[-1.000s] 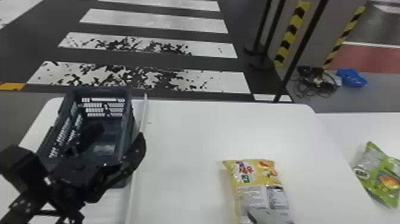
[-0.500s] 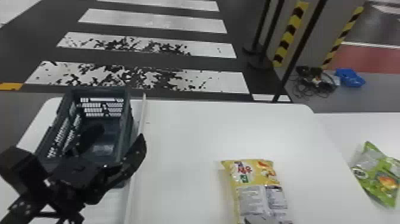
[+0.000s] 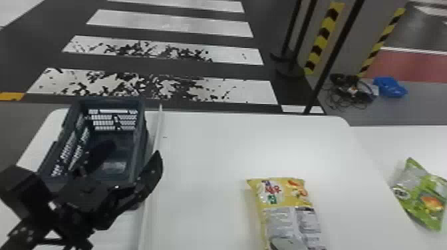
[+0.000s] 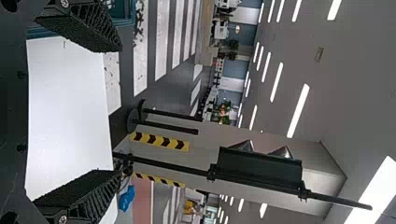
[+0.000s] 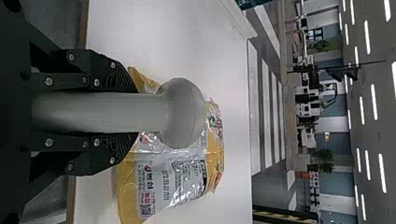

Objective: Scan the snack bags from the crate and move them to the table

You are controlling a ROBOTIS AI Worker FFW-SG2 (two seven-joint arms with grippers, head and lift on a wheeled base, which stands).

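Comparing head views, we note the scanner, clasped in the right gripper, has moved slightly lower over the yellow snack bag on the desk, suggesting scanning; our left gripper, fingers spread, is by the crate.

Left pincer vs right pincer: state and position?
Left pincer is open and empty; right pincer is shut on the grey scanner.
Left pincer is at the crate's near end; right pincer has the scanner over the yellow bag.
Both: black, two-fingered.
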